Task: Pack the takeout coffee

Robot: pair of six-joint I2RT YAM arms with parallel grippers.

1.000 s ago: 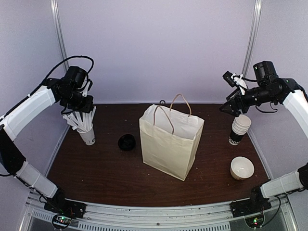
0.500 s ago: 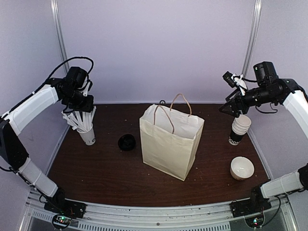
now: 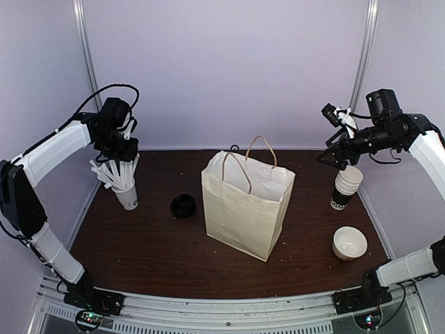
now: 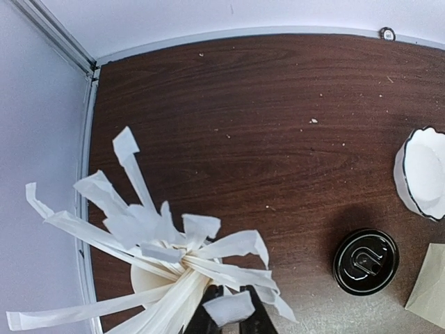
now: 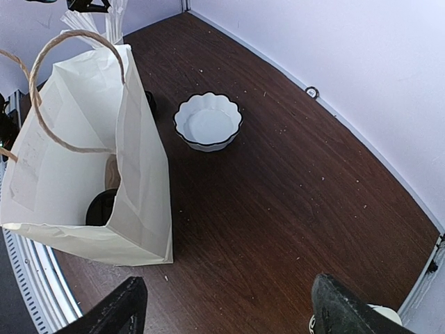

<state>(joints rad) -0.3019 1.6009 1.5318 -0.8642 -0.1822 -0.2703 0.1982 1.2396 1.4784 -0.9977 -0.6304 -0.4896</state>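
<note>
Here the takeout coffee (image 3: pixel 183 205) is in the paper bag, and a loose black lid lies on the desk (image 3: pixel 139 250) at left-centre of the overhead view. The lid is outside the paper bag (image 3: pixel 243 209), near the bag's left side but not touching it. The bag stands upright in the middle of the frame, mouth open, both handles raised. At upper left the left end effector (image 4: pixel 229 316) hangs directly over the white cup of straws (image 3: pixel 126 195). In the left wrist view its fingers (image 4: pixel 261 321) sit close together at the bottom edge with a white straw end between them, but whether they actually pinch it cannot be told. In that same view the loose lid lies toward the lower right, well apart from the straws. At upper right the right end effector (image 5: pixel 228 296) hovers above the stack of nested cups (image 3: pixel 345 186), its fingers spread wide and holding nothing. A white scalloped bowl (image 5: pixel 207 122) sits on the desk beyond the bag in the right wrist view, and a round bowl (image 3: pixel 349 243) sits at lower right of the overhead view, near the stack.
</note>
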